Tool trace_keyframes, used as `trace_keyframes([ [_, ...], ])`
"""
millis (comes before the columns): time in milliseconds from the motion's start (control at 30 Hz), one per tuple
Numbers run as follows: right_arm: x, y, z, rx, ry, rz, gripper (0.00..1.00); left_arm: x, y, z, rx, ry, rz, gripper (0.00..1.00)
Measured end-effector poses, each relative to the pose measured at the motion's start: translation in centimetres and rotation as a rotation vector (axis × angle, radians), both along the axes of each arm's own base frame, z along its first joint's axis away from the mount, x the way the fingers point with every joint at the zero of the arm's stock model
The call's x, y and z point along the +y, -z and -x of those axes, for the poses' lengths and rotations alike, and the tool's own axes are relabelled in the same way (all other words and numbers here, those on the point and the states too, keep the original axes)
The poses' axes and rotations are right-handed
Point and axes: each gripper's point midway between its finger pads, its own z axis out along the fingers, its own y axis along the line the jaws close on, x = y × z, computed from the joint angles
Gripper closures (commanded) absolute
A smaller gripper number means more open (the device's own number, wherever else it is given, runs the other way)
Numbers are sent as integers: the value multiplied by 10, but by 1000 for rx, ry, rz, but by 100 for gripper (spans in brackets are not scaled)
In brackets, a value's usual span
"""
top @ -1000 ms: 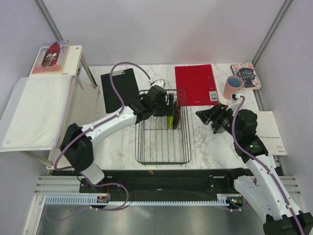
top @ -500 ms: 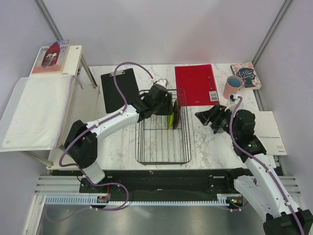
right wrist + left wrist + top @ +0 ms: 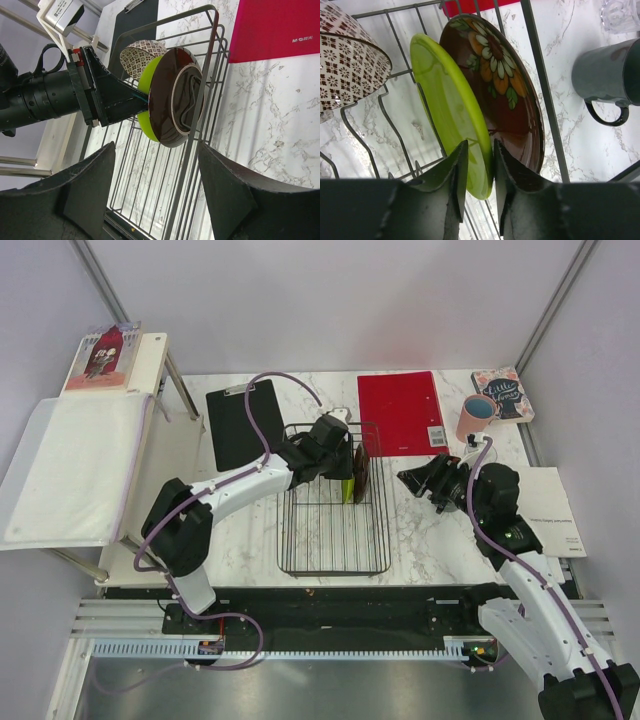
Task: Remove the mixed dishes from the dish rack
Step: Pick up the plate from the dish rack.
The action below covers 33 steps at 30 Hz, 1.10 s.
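Observation:
The dish rack [image 3: 333, 540], a black wire basket, sits mid-table. The lime-green plate [image 3: 445, 105] and the dark red patterned plate [image 3: 505, 90] stand on edge side by side at its far right, with the beige mesh-patterned bowl [image 3: 345, 60] beside them. My left gripper [image 3: 480, 150] is closing on the lime-green plate's rim, one finger on each face. My right gripper [image 3: 157, 195] hangs open just right of the rack [image 3: 215, 65], holding nothing. On the table right of the rack are the grey mug [image 3: 605, 75] and the clear glass [image 3: 620, 15]. The pink cup [image 3: 477, 417] stands at the far right.
A red folder [image 3: 400, 410] lies behind the rack and a black clipboard [image 3: 245, 425] to its left. A book [image 3: 503, 392] and a white sheet [image 3: 550, 510] lie at the right edge. A side shelf with a white towel [image 3: 75, 465] stands off the table's left.
The left arm has reached further over the rack and its jaws are closing from wide open onto the green plate's rim. The right arm has barely moved.

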Motion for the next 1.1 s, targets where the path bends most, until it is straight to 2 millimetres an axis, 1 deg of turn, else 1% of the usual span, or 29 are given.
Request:
trace_keyframes([
  [67,0,0,0,0,0,0,26,-2,0,1,3,7,6,78],
  [100,0,0,0,0,0,0,26,-2,-1,0,1,8,8,83],
  [167,0,0,0,1,0,0,26,-3,-1,1,0,10,13,88],
  [200,0,0,0,1,0,0,26,-4,-2,1,0,13,17,94],
  [233,0,0,0,1,0,0,26,-4,-3,1,-2,13,20,97],
  [333,0,3,1,5,0,1,26,-6,-8,-1,-12,9,36,98],
  [433,0,4,1,8,0,2,26,-5,-18,0,-28,10,52,98],
  [600,0,3,2,2,0,1,26,-2,-47,7,-70,32,94,98],
  [733,-1,2,3,-1,0,1,26,2,-77,13,-124,56,132,98],
  [767,-1,2,4,-1,0,2,26,3,-80,14,-128,60,136,98],
  [800,-1,2,4,-1,0,3,26,4,-93,19,-148,77,155,98],
  [900,-2,0,5,0,4,4,26,8,-117,29,-197,125,181,98],
  [967,-3,-5,4,-3,13,6,26,12,-132,37,-234,171,182,98],
  [1033,-6,-11,3,-3,29,9,25,17,-145,40,-277,207,158,98],
  [1100,-8,-23,0,-2,49,12,25,20,-160,42,-324,247,110,98],
])
